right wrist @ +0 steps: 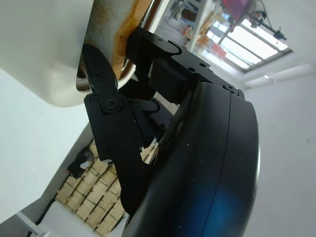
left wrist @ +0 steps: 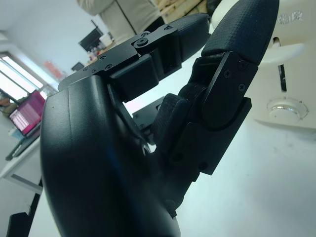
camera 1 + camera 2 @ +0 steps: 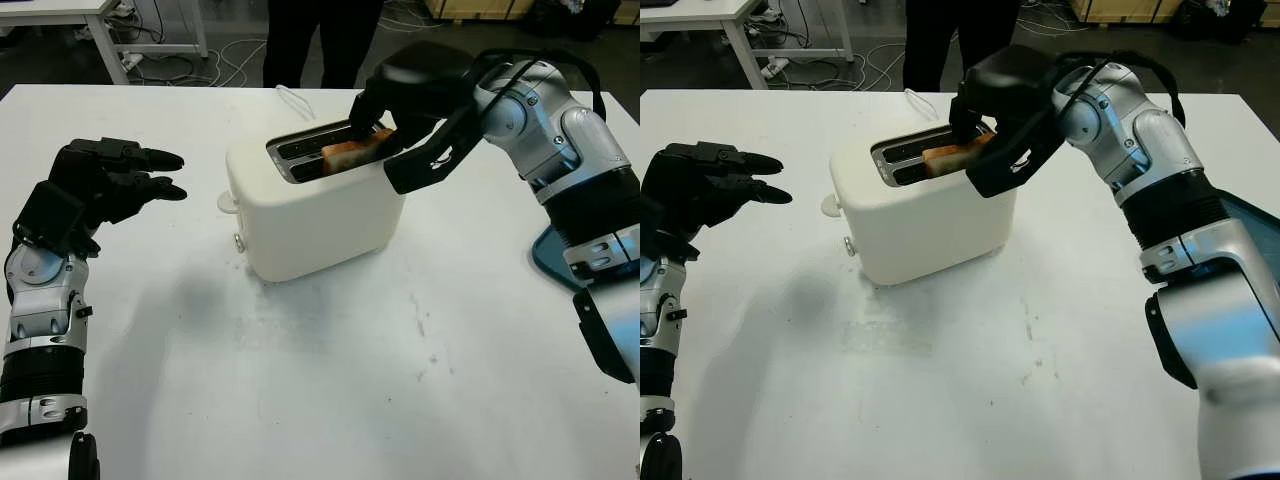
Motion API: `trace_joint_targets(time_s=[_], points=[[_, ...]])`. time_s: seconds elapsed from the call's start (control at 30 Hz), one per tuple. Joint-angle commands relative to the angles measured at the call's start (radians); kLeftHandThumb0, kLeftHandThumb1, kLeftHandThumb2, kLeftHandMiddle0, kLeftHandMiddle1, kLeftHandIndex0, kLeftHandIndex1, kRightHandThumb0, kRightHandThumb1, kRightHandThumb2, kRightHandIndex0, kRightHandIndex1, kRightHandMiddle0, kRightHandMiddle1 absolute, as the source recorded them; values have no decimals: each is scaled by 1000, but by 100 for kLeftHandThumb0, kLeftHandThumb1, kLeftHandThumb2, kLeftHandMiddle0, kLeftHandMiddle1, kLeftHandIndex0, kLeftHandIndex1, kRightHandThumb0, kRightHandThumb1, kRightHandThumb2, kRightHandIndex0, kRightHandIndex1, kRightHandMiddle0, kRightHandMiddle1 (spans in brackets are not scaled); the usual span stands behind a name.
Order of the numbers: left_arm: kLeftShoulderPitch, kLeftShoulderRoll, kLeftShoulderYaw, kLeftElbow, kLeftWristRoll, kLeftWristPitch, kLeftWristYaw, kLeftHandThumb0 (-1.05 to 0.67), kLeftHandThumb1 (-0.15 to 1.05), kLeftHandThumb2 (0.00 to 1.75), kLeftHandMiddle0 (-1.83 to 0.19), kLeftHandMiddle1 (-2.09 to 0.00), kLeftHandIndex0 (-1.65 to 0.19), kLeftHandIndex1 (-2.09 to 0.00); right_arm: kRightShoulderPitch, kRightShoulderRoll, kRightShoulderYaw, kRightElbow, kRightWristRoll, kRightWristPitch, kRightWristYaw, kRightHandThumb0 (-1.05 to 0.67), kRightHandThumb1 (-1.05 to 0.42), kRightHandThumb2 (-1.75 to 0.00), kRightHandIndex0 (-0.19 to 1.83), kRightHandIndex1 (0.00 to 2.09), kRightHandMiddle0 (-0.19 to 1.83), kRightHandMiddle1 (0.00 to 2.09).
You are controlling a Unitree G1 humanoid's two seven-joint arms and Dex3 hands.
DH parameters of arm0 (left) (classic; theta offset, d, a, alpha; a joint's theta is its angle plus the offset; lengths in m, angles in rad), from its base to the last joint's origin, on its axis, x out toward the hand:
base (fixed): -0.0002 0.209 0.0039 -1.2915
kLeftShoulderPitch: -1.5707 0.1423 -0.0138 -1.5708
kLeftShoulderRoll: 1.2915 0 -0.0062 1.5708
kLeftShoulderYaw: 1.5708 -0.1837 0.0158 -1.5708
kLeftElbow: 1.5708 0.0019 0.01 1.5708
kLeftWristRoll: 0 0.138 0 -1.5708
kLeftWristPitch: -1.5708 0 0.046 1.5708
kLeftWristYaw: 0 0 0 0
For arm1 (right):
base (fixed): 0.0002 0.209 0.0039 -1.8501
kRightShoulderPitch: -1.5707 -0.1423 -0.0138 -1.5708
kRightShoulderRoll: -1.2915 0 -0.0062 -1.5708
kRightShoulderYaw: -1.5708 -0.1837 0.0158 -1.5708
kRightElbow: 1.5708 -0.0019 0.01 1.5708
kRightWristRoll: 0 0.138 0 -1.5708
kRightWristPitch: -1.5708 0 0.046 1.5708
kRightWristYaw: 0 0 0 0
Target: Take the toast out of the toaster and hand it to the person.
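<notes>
The extraction step is in hand. The robot's black three-fingered right hand (image 3: pixel 385 125) has reached over the top of the cream-coloured, rounded plastic toaster (image 3: pixel 310 205) and its fingers (image 3: pixel 965 115) are clenched on the golden-brown slice of toast (image 3: pixel 355 150), which stands tilted and partly risen out of the nearer of the two slots. The farther slot looks dark – I cannot tell whether anything sits in it.

The toaster stands near the middle of the white surface (image 3: pixel 330 380). The black left hand (image 3: pixel 110 180) hovers open at the toaster's nine o'clock, well apart from it and holding nothing.

The next move, as I judge it, calls for a straight lift along the slot so the slice clears the metal rim without snagging or crumbling – then a carry toward twelve o'clock, where a person in dark trousers (image 3: pixel 320 35) stands just beyond the far edge. A sideways pull could drag the light toaster along. At three o'clock a dark blue tray-like edge (image 3: pixel 550 260) shows beneath the right arm.
</notes>
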Motion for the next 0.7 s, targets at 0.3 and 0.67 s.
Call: trace_joint_targets(time_s=[0.3, 0.67], points=[[17, 0, 8, -8, -2, -3, 3, -105, 76, 0, -147, -6, -138, 0, 93, 25, 54, 89, 16, -133, -68, -55, -87, 0, 74, 132, 85, 61], [16, 1, 7, -14, 2, -4, 8, -105, 78, 0, -147, -6, -138, 0, 49, 13, 93, 90, -20, -151, -56, -60, -83, 0, 61, 62, 87, 22]])
